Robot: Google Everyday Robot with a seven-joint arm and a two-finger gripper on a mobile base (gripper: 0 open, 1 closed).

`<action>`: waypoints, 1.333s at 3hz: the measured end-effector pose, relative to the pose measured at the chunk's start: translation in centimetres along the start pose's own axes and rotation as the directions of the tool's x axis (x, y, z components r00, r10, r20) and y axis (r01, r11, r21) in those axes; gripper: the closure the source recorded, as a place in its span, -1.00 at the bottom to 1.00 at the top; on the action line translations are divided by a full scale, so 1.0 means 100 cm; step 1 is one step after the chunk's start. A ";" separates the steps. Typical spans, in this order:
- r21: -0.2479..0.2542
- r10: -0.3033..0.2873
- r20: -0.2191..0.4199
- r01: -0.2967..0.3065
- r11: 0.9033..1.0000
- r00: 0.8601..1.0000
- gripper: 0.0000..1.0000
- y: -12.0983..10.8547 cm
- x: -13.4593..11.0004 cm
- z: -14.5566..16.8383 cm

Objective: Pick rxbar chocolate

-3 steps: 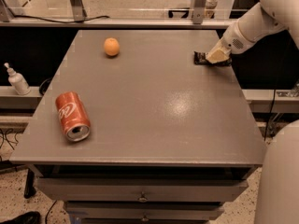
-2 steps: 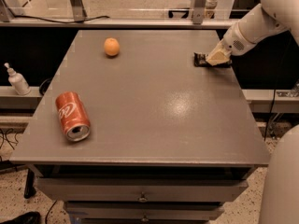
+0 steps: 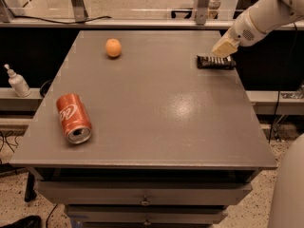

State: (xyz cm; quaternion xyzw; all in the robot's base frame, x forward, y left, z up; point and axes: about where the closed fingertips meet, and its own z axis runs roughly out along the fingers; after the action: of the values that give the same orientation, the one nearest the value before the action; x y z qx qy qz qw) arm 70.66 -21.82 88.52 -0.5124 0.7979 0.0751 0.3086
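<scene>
The grey worktop (image 3: 156, 113) takes up most of the view, with a drawer front (image 3: 142, 193) showing beneath its near edge. A white curve of the robot's body (image 3: 289, 189) fills the lower right corner, off the worktop at about 4 o'clock.

The robot's white arm (image 3: 266, 13) reaches in from the upper right, slanting down toward the far right part of the worktop. At its end the tan-coloured gripper (image 3: 223, 48) sits at about 2 o'clock, directly over the right half of the rxbar chocolate (image 3: 213, 62). It is either touching the bar's top or just above it, and from here I cannot tell which. I also cannot tell whether the gripper is open or closed.

A red soda can (image 3: 73, 118) lies on its side at about 8 o'clock, near the left edge, with its silver end facing the near side. It is well apart from everything else.

The rxbar chocolate is a flat black bar with pale print. It lies flat at 2 o'clock, close to the right edge, its long side running left to right.

An orange fruit (image 3: 113, 47) sits at about 11 o'clock, well apart from the bar. Off the worktop to the left, at 9 o'clock, a small white pump bottle (image 3: 18, 82) stands on a lower ledge.
</scene>
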 end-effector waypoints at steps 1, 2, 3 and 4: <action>0.003 -0.046 0.025 0.046 0.999 0.999 0.62 0.001 -0.026 -0.020; -0.019 -0.044 0.002 0.044 0.999 0.999 0.19 0.004 -0.024 -0.012; -0.033 -0.031 -0.032 0.030 0.999 0.999 -0.31 0.005 -0.013 0.001; -0.039 -0.020 -0.054 0.018 0.999 0.998 -0.77 0.005 -0.005 0.009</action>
State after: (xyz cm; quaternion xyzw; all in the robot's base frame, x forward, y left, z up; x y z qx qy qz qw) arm 70.74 -20.77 87.96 -0.5278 0.7993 0.0735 0.2777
